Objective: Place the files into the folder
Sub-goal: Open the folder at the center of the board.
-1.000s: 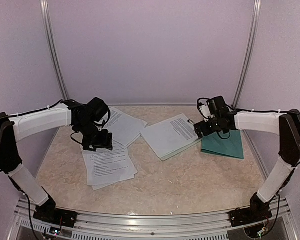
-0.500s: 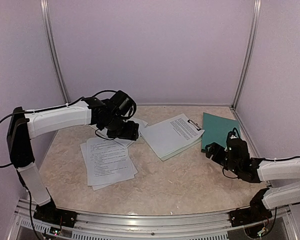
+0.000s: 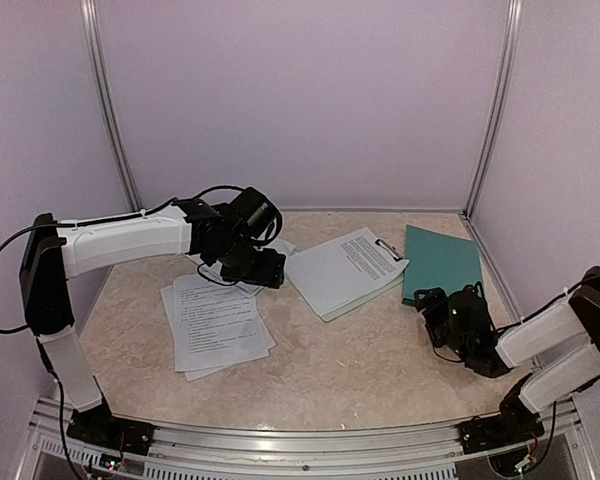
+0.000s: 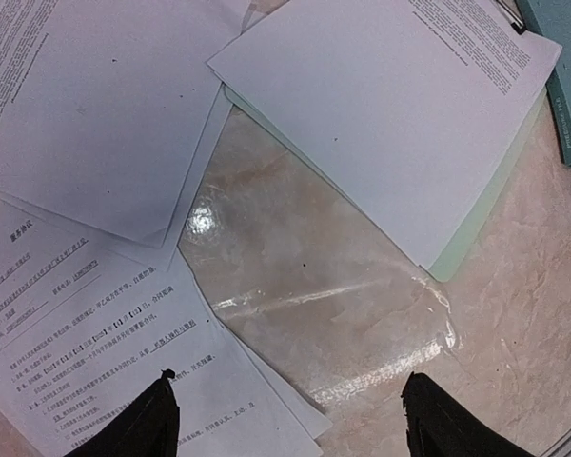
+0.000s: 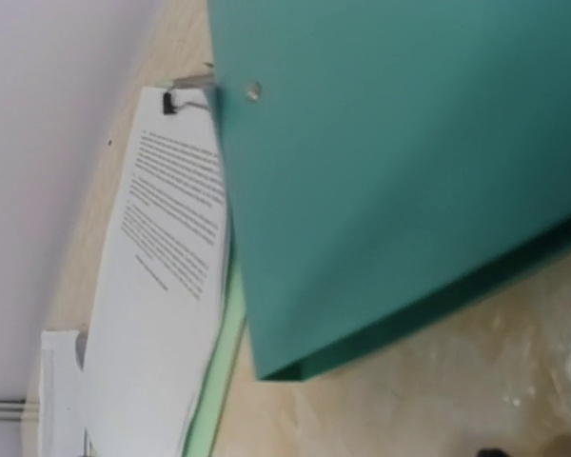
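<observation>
Right now the left gripper (image 4: 290, 419) is hovering with its jaws spread wide, holding nothing and touching nothing. Its black fingers (image 4: 152, 424) are showing only as blunt tips. One tip is hanging over the loose files (image 4: 86, 324), thin white sheets printed in black and fanned in an overlapping, untidy pile to that side of the jaws. The other tip is hanging over the bare table (image 4: 314, 286), a glossy, marbled beige top that is catching streaks of light between the jaws. Ahead of the jaws another white printed sheet is lying flat on a clipboard (image 4: 483, 208), whose pale mint edge is peeking out along one side.

The right gripper (image 3: 435, 305) is sitting low over the table. Its wrist view is catching only a dark sliver of it, so I cannot tell how its jaws are standing, and nothing is showing in them. Just ahead of these jaws the folder (image 5: 409, 171) is lying closed and flat, a smooth, matte teal rectangle with a small silver rivet (image 5: 253, 91) near one corner. Beyond it, the clipboard's metal clip (image 5: 186, 90) is poking out beside the folder's edge.
</observation>
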